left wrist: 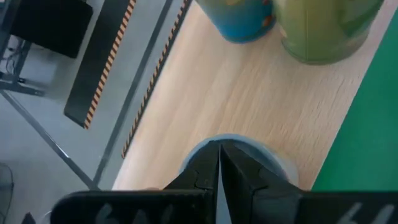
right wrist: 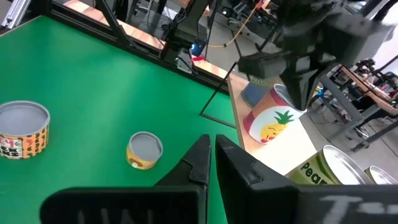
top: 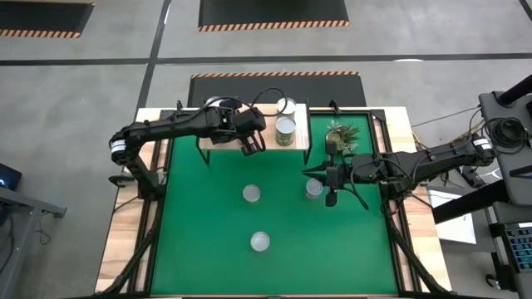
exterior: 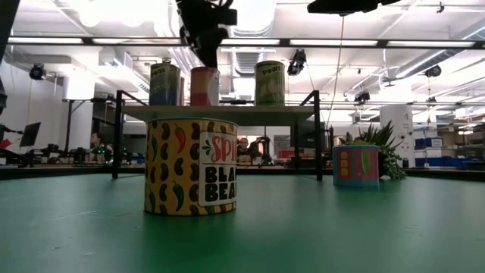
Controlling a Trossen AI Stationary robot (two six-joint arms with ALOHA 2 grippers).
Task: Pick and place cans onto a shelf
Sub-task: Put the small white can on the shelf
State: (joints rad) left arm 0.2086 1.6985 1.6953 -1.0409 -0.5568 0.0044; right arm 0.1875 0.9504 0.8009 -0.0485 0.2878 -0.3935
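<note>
Your table (top: 208,249): green top, light wood edges. Shelf (left wrist: 261,106): pale wood board, black legs. On shelf you see blue-label can (exterior: 164,84), pink-orange can (exterior: 204,86) with pineapple picture on white, light green can (exterior: 270,83) with dark lettering. On table, nearest can (exterior: 191,167): yellow label, dark bean and red-green pepper pattern, white panel, red and black lettering. Far can (exterior: 355,166): blue-pink label, yellow-green squares. Can tops shiny silver. Plant (top: 342,134): green leaves. Both arms black. Floor mats you see: black, orange-striped edging (top: 274,26).

Four cans (exterior: 206,85) stand upright on the shelf (exterior: 220,113); three more (top: 251,193) on the green table.
</note>
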